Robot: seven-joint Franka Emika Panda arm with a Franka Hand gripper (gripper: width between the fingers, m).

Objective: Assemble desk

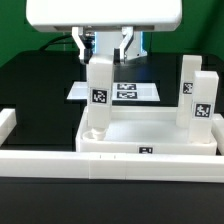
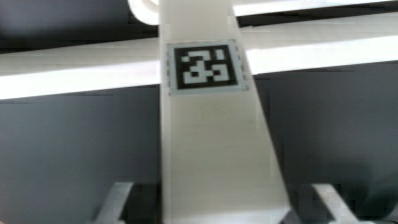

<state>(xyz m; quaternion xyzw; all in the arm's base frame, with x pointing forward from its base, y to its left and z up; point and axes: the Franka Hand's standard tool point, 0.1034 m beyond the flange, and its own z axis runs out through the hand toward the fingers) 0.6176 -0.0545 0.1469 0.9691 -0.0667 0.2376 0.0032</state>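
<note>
Gripper: fingers either side of the top of one leg, pinching it
Held leg: white rectangular tagged plastic block; upright; foot at a corner socket
Tabletop: white tray-like plastic rectangle; two more legs upright on the exterior view's right

A black worktop is carrying everything. Lying directly on it are the white tray-like tabletop, the flat marker board behind it, and long white border bars running along the front.
</note>
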